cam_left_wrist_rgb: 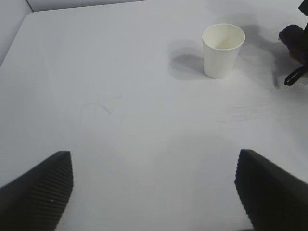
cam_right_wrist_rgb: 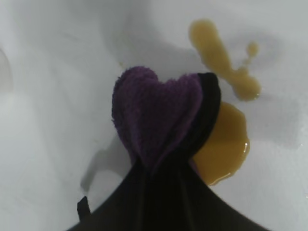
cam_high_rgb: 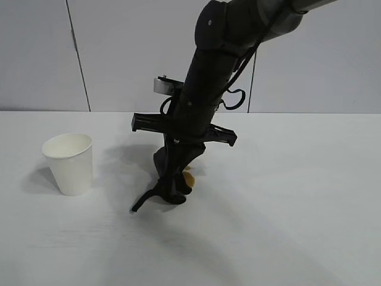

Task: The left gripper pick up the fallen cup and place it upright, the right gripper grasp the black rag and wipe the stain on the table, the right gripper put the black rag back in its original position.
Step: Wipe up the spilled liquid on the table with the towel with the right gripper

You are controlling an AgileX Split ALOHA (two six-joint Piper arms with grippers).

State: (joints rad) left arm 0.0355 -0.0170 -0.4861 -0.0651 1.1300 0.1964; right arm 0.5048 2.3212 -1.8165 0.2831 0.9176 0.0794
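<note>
The table (cam_high_rgb: 309,196) stretched wide and white across the exterior view, bare over most of its near edge and its right side; the right arm (cam_high_rgb: 208,77) came down steeply from the upper right onto the middle of it; the left arm did not show there at all, and its gripper (cam_left_wrist_rgb: 154,192) appeared only in its own wrist view, fingers set wide apart over bare tabletop, holding nothing, well back from the cup

The cup (cam_high_rgb: 69,162) stood upright toward the left side of the table, mouth up, clear of both arms; that first step looked done

The right gripper (cam_high_rgb: 172,187) was clamped on the black rag (cam_right_wrist_rgb: 159,139), its jaws nearly together around the bunched cloth; the rag hung just above the table, its purple patch facing the wrist camera and its thin loop tail (cam_high_rgb: 141,202) trailing in the air toward the near edge

The stain (cam_right_wrist_rgb: 224,144) lay amber and wet right beside the rag, one edge hidden under the cloth, with a narrower streak (cam_right_wrist_rgb: 219,55) just past it; both looked largely unwiped; so the wiping seemed only just begun, and the return of the rag to its place was not yet done
</note>
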